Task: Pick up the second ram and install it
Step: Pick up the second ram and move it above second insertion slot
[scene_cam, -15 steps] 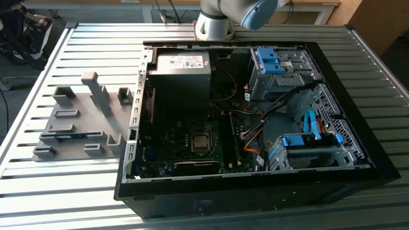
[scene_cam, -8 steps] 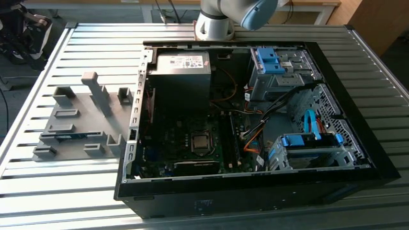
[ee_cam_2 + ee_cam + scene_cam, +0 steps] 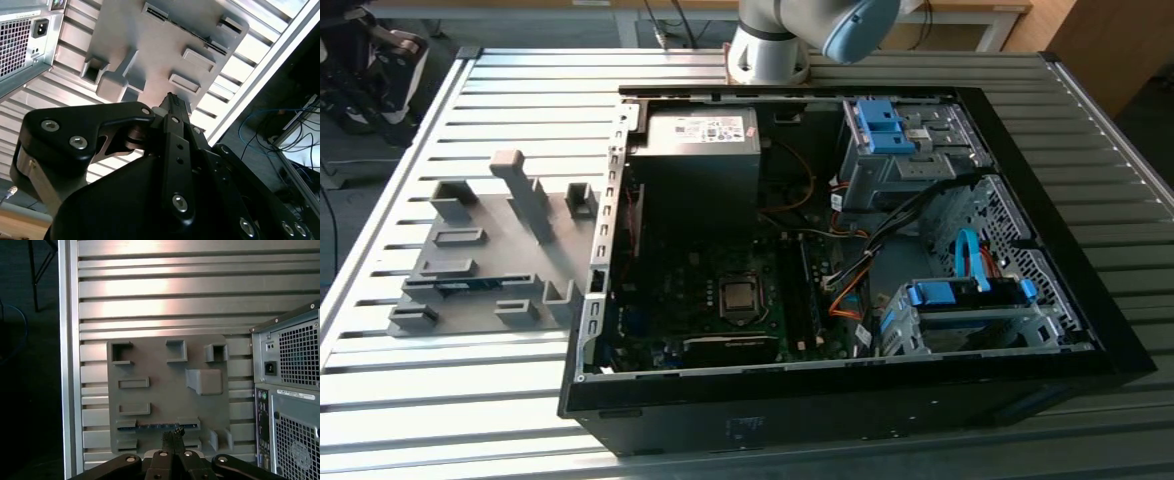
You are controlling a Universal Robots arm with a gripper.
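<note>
Blue flat circuit-board strip, 2nd ram (image 3: pixel 470 284), sits on edge in slot of grey plastic fixture plate (image 3: pixel 507 260), top edge left graspable. Plate beside open black computer case (image 3: pixel 854 400). Black gripper (image 3: pixel 172 436) hangs over plate, clear of ram, jaws clenched, empty. First wrist view shows ram near fingertips; exterior view shows green motherboard (image 3: pixel 720 290) inside case.

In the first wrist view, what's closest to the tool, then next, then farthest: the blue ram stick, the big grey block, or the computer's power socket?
1. The second ram, in the fixture slot right by the tool.
2. The big grey block, farther along the fixture.
3. The power socket, off the fixture, on the back of the computer.
</note>
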